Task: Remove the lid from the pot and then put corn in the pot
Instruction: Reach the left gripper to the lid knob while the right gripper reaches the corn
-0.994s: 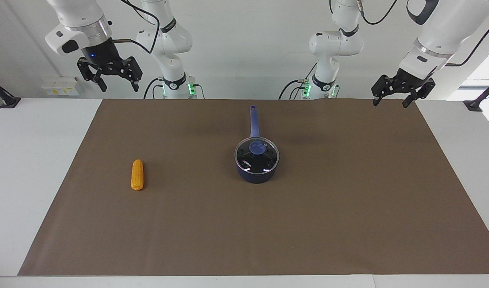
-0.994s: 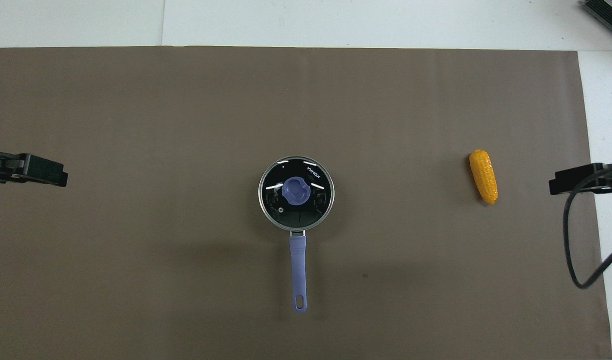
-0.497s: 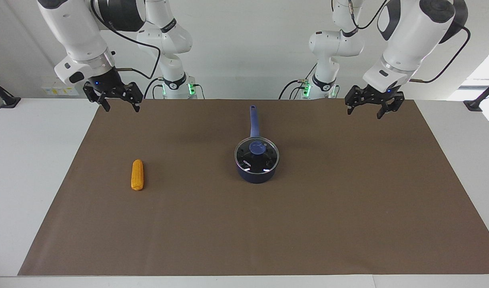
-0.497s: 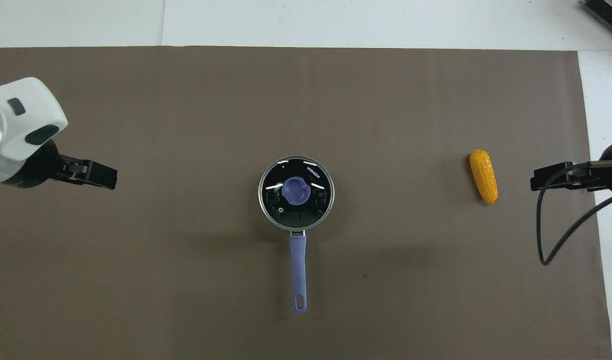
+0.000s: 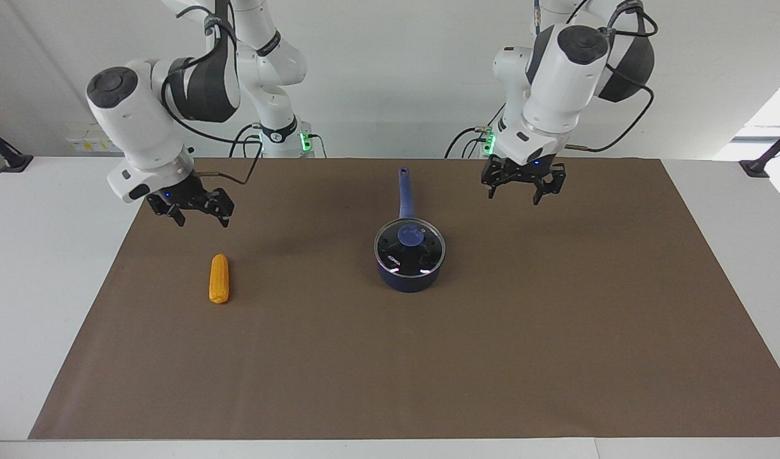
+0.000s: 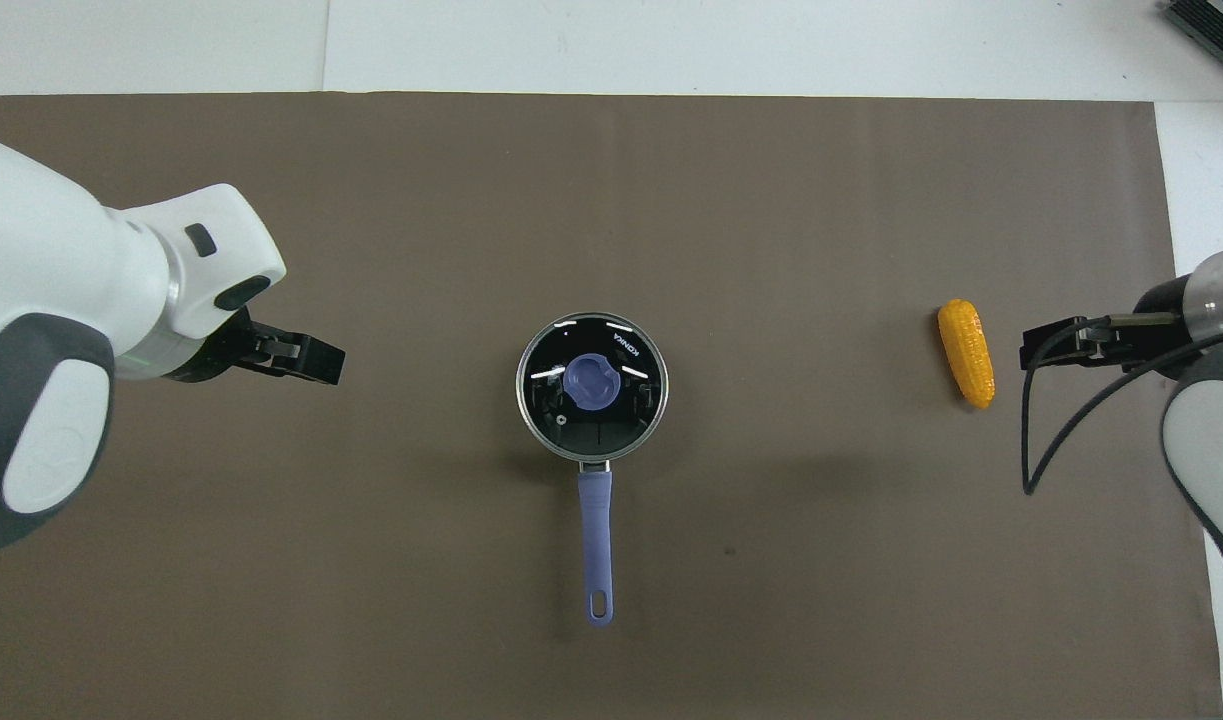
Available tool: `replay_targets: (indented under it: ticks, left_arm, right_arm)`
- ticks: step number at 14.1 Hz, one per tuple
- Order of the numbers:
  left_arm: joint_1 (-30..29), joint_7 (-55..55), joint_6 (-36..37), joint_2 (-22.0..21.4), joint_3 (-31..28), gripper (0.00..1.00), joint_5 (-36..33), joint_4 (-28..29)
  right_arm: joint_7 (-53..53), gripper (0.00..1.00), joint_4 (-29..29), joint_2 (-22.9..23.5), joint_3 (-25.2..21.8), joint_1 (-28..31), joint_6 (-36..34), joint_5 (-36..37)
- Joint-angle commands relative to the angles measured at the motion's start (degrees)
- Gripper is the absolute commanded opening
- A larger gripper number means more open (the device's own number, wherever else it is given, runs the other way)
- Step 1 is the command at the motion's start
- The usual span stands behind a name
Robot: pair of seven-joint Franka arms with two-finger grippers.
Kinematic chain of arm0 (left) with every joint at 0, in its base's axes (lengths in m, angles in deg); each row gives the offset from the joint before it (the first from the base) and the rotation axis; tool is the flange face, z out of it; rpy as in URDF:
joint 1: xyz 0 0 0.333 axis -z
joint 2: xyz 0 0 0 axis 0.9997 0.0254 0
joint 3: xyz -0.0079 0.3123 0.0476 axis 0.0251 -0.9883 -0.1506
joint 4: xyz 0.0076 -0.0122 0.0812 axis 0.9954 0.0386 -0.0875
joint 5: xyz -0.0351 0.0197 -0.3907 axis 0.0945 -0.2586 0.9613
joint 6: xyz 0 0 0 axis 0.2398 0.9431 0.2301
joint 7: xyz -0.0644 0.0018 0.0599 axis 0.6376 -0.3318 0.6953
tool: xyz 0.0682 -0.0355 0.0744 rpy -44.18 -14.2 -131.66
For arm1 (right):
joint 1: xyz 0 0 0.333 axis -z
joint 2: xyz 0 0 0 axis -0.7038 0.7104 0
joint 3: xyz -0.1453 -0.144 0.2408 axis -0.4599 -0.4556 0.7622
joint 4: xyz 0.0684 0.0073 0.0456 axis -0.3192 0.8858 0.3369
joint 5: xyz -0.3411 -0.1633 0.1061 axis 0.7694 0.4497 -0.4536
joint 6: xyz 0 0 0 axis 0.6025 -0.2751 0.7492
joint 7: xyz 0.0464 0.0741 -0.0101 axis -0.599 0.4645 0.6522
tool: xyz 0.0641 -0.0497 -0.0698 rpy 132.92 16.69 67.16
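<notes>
While lidded: one pot (image 5: pixel 409 271), one corn (image 5: pixel 219 278).

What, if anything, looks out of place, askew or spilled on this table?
Nothing stands out. The round clear glass lid sits level on the small navy-blue saucepan, and the yellow-orange corn cob lies intact on the brown mat. Nothing is spilled.

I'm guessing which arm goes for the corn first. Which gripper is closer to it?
The right gripper, up in the air close to the corn. The left gripper hangs past the pot, toward the left arm's end.
</notes>
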Motion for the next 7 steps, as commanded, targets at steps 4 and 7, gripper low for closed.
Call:
replay_targets:
  ticks: [4, 7]
  left_arm:
    - [8.90, -12.85, -12.65, 9.48, -1.01, 1.00, 0.36, 0.72]
    - [10.93, -13.56, -14.16, 11.94, -1.09, 1.00, 0.36, -0.51]
  right_arm:
    - [4.74, 1.00, -0.24, 9.95, 0.40, 1.62, 11.60, 0.23]
    - [7.36, 1.00, 0.46, 12.60, 0.40, 1.53, 13.37, 0.24]
